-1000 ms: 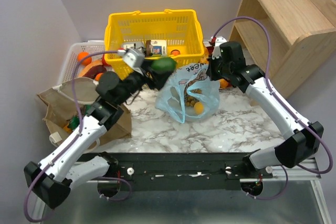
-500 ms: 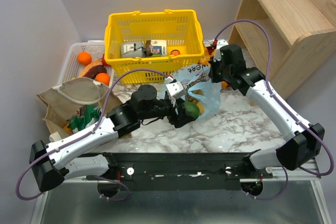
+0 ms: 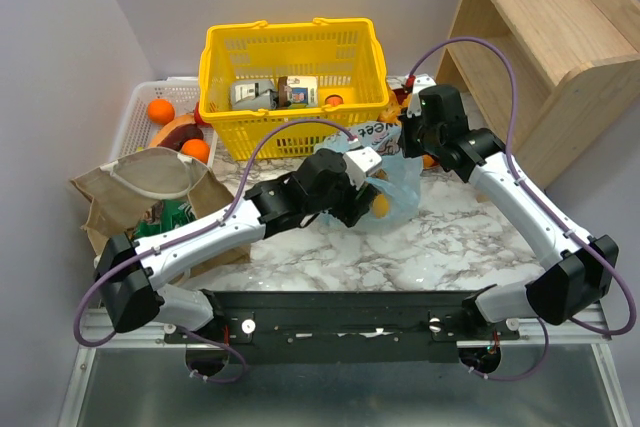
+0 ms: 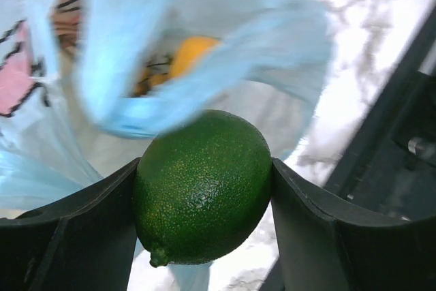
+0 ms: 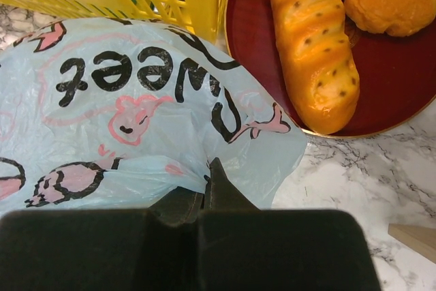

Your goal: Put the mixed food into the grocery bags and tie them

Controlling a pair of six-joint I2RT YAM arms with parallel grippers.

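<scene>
Now the left gripper [image 4: 204, 199], clamping the lime [image 4: 202, 178], comes down to the blue bag [image 3: 402, 185]; the right gripper [image 5: 208, 185] pinches its rim

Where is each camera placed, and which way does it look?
Top: above and behind, looking down at the table; left arm, right arm show.
Left wrist: faces the open blue bag; left claw grips a lime.
Right wrist: looks down on the bag, bread, red plate; right claw pinches the bag.
Both wrist views share the bag.
</scene>
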